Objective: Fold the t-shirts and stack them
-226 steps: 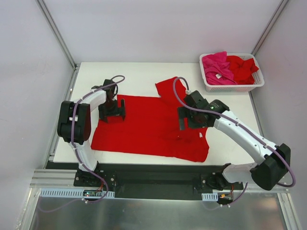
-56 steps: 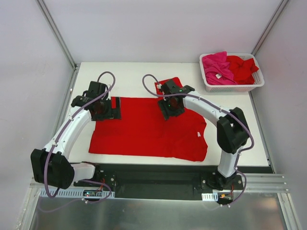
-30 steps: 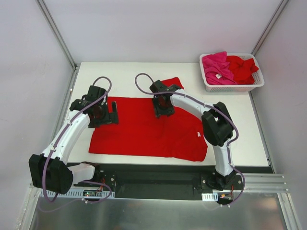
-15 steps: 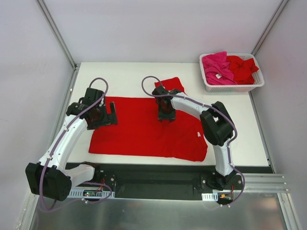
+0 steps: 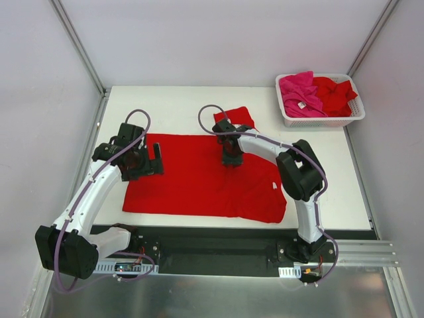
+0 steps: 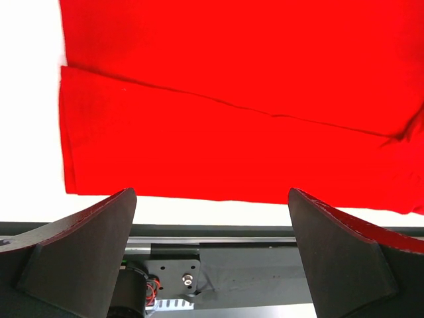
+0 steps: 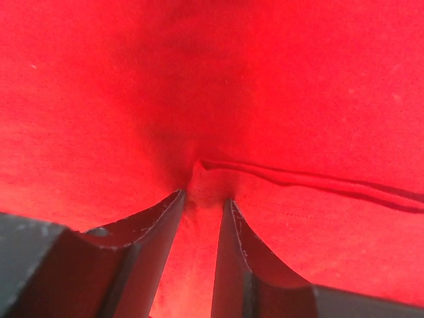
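Right hand (image 7: 202, 199) presses down on a bright red cloth t-shirt (image 5: 199, 182) spread flat across the middle of the white table (image 5: 185, 103). Its two dark fingers are nearly together, pinching a small ridge of fabric near the middle of the shirt. Left hand (image 6: 211, 195) is poised over the shirt's left edge, fingers spread wide and holding nothing. At the table's far right corner, a white slotted plastic basket (image 5: 321, 121) holds a crumpled magenta-pink t-shirt (image 5: 298, 89) with a small white label, and another red t-shirt (image 5: 336, 94) beside it.
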### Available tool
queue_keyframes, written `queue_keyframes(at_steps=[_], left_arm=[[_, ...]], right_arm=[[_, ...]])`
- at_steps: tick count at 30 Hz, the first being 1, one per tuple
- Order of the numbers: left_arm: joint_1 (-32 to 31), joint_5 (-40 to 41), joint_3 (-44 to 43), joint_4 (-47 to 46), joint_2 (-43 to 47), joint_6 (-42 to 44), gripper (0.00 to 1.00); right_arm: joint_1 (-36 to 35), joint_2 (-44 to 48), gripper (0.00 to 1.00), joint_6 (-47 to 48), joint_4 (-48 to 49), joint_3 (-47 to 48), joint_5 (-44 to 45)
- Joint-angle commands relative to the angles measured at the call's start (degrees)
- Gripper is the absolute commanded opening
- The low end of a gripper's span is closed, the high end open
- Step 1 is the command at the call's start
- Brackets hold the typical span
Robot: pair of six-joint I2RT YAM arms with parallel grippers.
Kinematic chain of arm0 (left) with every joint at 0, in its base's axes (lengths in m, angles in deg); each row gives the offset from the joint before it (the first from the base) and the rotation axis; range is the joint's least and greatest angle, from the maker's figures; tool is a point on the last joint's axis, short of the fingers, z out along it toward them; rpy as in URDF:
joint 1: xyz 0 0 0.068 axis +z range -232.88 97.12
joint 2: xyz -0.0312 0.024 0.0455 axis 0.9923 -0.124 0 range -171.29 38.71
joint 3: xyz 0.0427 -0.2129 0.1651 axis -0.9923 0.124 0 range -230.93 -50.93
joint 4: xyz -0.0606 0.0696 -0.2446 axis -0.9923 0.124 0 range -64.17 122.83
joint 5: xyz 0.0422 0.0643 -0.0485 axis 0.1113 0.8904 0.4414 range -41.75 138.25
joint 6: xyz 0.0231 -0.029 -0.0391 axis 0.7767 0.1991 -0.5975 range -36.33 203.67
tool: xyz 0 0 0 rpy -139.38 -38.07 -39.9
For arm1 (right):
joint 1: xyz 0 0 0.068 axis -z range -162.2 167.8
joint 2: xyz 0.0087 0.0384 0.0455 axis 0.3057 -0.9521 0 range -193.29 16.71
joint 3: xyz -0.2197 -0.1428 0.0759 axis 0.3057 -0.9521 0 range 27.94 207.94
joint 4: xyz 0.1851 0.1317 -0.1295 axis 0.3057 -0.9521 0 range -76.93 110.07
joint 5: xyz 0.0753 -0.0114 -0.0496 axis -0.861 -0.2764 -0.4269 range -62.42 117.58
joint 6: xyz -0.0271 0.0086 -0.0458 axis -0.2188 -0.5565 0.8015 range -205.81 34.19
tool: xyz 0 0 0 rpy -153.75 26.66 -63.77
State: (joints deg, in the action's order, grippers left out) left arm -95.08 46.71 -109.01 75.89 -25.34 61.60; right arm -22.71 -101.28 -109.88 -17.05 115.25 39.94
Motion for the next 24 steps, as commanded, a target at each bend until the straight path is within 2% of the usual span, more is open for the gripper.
queue_keyframes(at_steps=[1,10,16,20,24], left_arm=[[-0.7,-1.3,-0.2,1.2,1.0,0.3,0.99],[-0.9,-1.4,0.1,1.2,0.9,0.4,0.99],[-1.0,-1.3,0.3,1.0,0.9,0.5,0.99],[-1.0,-1.3,0.0,1.1,0.4,0.7,0.99],[-1.1,-1.2,-0.3,1.1,0.2,0.9,0.99]], right_arm=[[0.3,2.6,0.34,-1.0,2.1,2.2,-0.3],[1.0,1.7,0.34,-0.3,2.3,3.5,0.2],[1.3,1.0,0.19,0.3,1.5,4.2,0.1],[1.2,0.8,0.14,0.9,1.3,4.1,0.2],[1.3,0.4,0.14,1.4,0.9,4.1,-0.1]])
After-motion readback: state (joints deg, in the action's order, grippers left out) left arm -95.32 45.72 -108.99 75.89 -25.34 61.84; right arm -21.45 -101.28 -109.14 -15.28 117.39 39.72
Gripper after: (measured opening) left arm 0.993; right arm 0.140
